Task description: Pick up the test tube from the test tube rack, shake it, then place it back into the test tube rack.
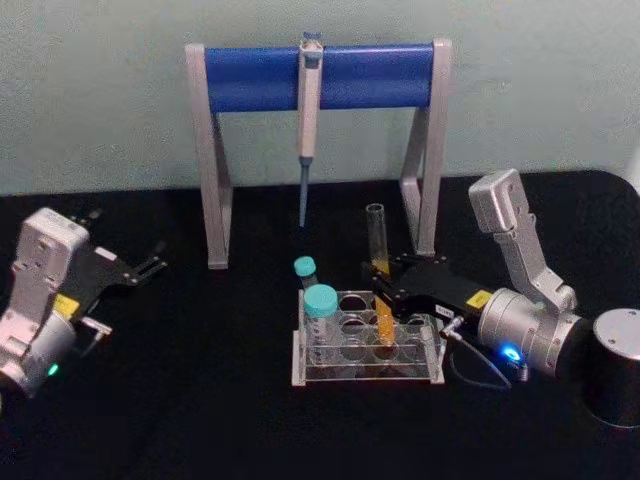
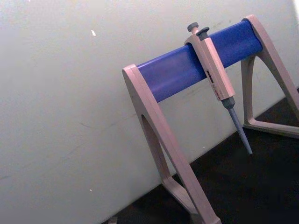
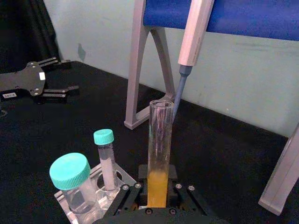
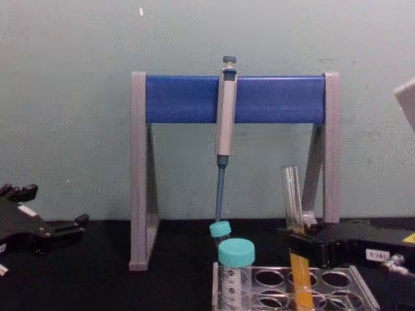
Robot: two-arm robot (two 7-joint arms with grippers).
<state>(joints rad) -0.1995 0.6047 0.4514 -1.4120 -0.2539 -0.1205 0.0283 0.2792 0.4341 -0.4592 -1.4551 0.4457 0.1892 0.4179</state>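
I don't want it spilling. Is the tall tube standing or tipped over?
Nearly upright: the test tube stands in the test tube rack, held by the right gripper.

Nothing can be read. A white label (image 3: 9, 95) on the left gripper (image 3: 73, 74), and a yellow sticker (image 1: 481, 297) and white tag (image 4: 376, 254) on the right gripper (image 1: 383, 290), carry print too small to make out.

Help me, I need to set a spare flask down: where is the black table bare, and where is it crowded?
Bare black table lies between the open left gripper and the translucent grey test tube rack, and along the near edge before the rack. Crowded: the rack's right side, where the right gripper holds the tall glass test tube.
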